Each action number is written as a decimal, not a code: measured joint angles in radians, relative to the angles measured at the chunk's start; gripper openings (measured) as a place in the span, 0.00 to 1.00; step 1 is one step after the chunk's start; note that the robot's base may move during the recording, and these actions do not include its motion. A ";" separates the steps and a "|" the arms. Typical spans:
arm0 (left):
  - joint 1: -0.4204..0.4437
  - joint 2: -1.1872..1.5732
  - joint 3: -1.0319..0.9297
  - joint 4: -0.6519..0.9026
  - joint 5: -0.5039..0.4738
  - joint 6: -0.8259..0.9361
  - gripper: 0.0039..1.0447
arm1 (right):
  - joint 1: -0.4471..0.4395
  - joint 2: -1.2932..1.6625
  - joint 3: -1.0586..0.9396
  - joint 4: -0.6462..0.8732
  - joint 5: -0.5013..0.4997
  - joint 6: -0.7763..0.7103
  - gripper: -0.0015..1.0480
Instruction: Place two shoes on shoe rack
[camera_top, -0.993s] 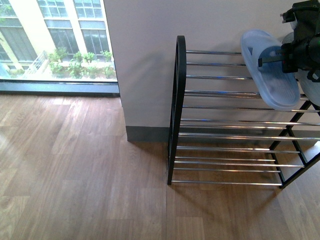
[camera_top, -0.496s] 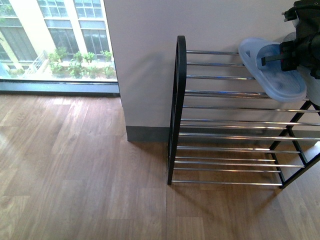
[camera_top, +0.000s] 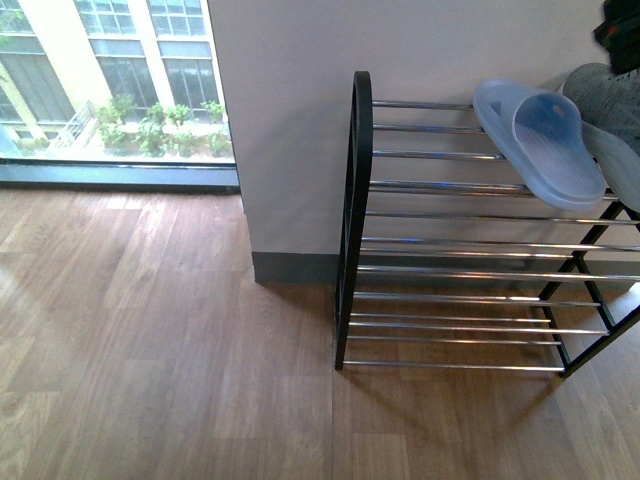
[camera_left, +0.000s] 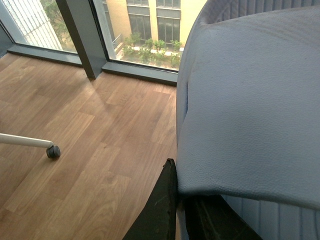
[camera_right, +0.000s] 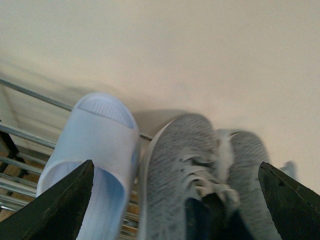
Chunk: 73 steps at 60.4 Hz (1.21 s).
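I can read no writing, brand, number or sign in any of my views, not on the shoes, the slipper, the rack or the wall.

The shoe rack (camera_top: 460, 240) stands on the wood floor (camera_top: 150, 350), its top tier bearing a slipper (camera_top: 545, 145) and grey sneakers (camera_right: 200, 185).

Daylight was let in through the window (camera_top: 115, 75), which looked a bit washed out in the front view. Soft shadows were cast on the wall (camera_top: 290, 130) and floor (camera_top: 150, 350) beside the shoe rack (camera_top: 355, 220). The right wrist view was noticeably blurred, sneakers (camera_right: 200, 175) included.
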 joint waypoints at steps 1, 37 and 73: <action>0.000 0.000 0.000 0.000 0.000 0.000 0.02 | -0.008 -0.031 -0.011 -0.011 -0.016 -0.016 0.92; 0.000 0.000 0.000 0.000 0.000 0.000 0.02 | -0.124 -0.608 -0.393 -0.094 -0.095 0.008 0.91; 0.000 0.000 0.000 0.000 0.000 0.000 0.02 | -0.127 -0.612 -0.467 0.097 -0.232 0.156 0.80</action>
